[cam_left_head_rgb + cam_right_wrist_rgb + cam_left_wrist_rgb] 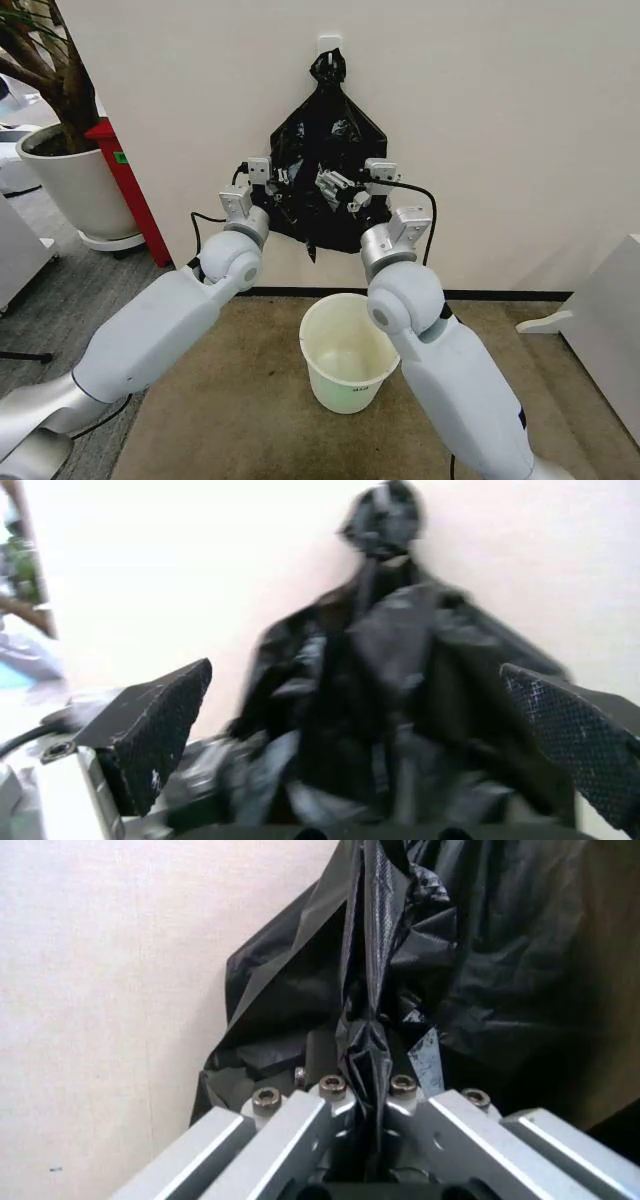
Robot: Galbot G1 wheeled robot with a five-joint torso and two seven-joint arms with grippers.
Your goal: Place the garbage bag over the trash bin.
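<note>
Trash bin (348, 352) on floor below arms, no label legible. Above it, left gripper (375, 1099) clamped on fold of garbage bag (322, 170); right gripper (370, 727) w/ pads wide apart, bag betw. them. Bag hangs on wall hook (329, 45), top knotted. Planter (75, 180) far left, partly cut off.

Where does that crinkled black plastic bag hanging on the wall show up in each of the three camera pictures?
Head view: the crinkled black plastic bag hangs upper centre, above the white bucket.
Left wrist view: bag pinched in the left gripper.
Right wrist view: bag between open right gripper's fingers.
Shared landmark: pale wall.
</note>
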